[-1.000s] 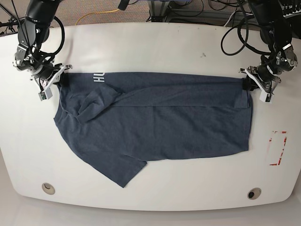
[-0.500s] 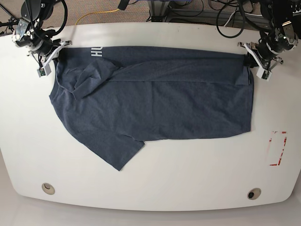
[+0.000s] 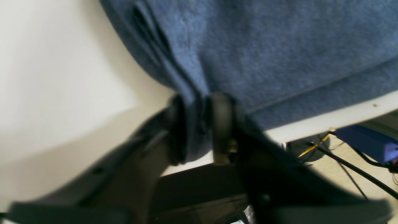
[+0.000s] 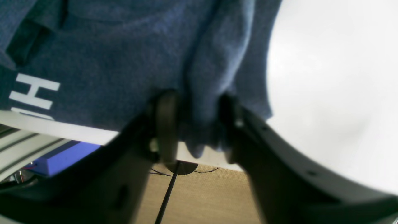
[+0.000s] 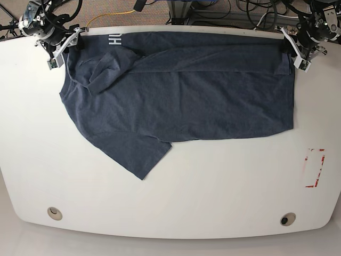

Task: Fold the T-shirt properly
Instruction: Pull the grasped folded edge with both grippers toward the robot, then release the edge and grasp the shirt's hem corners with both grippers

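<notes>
Left gripper [image 5: 292,47]: It is at the far edge of the table, on the right side of the base view. Its two pads are squeezed tight on a bunch of blue cloth, as the left wrist view shows.
Right gripper [image 5: 65,41]: It is at the far edge too, on the left side of the base view. It is also pinched on a bunch of cloth, next to the white letters [image 4: 32,95].
T-shirt [image 5: 181,90]: It lies spread flat on the white table [image 5: 176,197]. Its top edge runs right along the far edge of the table.
Where the shirt is from the grippers: Almost all of the cloth lies in front of them, toward the near side of the table. Each gripper holds one top corner.
Long way of the shirt: It runs from side to side, from one gripper to the other. The held edge looks pulled straight between them.
Sleeve [image 5: 141,160]: One sleeve sticks out toward the near side, nearer to the right gripper than to the left one.
Bumpy part [image 5: 106,74]: The cloth is rumpled close to the right gripper. The rest looks smooth.
Which arm is nearer: Neither. Both are just as close, one at each end.
What I think comes next: I think both grippers should carry the held edge forward together, over the shirt toward the near edge. They need to stay level, or the fold will go crooked.
</notes>
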`<control>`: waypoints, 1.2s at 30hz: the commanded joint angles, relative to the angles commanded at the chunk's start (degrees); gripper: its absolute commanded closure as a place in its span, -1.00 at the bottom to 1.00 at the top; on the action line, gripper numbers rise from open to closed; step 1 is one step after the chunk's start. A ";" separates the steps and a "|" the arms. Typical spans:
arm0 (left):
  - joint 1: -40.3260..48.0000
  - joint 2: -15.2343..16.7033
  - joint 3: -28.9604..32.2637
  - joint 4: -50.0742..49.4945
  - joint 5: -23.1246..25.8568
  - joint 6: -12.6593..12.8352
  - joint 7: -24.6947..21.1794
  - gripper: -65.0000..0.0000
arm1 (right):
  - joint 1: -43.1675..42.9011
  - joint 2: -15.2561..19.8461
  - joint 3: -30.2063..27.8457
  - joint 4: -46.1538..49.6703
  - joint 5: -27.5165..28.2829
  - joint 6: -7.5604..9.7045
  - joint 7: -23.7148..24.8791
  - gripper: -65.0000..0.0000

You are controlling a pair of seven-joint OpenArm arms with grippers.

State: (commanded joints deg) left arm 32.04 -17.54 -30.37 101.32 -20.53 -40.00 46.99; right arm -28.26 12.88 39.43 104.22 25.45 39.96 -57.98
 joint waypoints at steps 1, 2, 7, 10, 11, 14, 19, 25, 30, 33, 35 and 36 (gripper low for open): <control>-0.53 0.00 -0.62 0.18 -0.26 0.00 0.70 0.00 | 0.44 0.00 0.53 0.70 0.00 0.00 0.00 -0.41; -1.23 0.00 -1.32 0.88 -0.18 0.00 1.67 -0.07 | 0.79 0.00 0.97 1.49 0.00 0.00 -0.09 -0.49; -4.04 -0.09 -4.92 7.91 -0.35 0.00 8.44 -0.11 | 1.41 0.62 5.01 7.21 0.00 0.00 -3.25 -0.63; -6.33 -1.23 -6.77 12.13 -0.44 0.00 12.31 -0.11 | 3.16 0.62 6.51 9.58 0.00 0.04 -5.45 -0.63; -7.12 -1.32 -7.30 12.40 -0.44 0.00 12.84 -0.11 | 3.69 0.62 6.77 9.67 0.00 0.04 -5.98 -0.63; -11.78 -1.41 -9.14 12.31 0.00 0.00 13.19 -0.11 | 7.47 0.62 6.86 9.67 -0.09 0.04 -7.56 -0.63; -17.49 -1.32 -9.76 12.22 0.09 0.00 13.27 -0.11 | 12.48 0.62 6.59 9.58 -0.09 0.04 -7.82 -0.63; -22.95 -1.32 -7.47 12.13 0.09 0.00 13.27 -0.11 | 20.57 2.11 -0.62 9.58 -0.44 0.04 -12.40 -0.63; -25.23 -0.97 -6.51 12.13 0.09 0.00 13.27 -0.10 | 26.29 2.55 -2.11 5.71 -0.44 0.04 -12.84 -0.63; -26.20 0.09 -6.24 11.25 0.09 0.00 13.27 -0.10 | 30.24 3.87 -4.13 0.44 -0.44 0.04 -12.66 -0.63; -27.16 0.44 -6.24 10.90 0.09 0.00 13.27 -0.10 | 33.05 4.48 -5.36 -3.52 -0.44 0.04 -12.40 -0.63; -27.43 0.44 -6.07 10.81 0.09 0.00 13.27 -0.10 | 34.37 4.84 -5.89 -5.45 -0.44 0.04 -12.40 -0.63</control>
State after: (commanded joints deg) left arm 4.62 -17.10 -36.44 112.13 -20.44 -40.00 60.26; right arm 6.11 17.71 33.54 98.77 25.01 40.00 -70.37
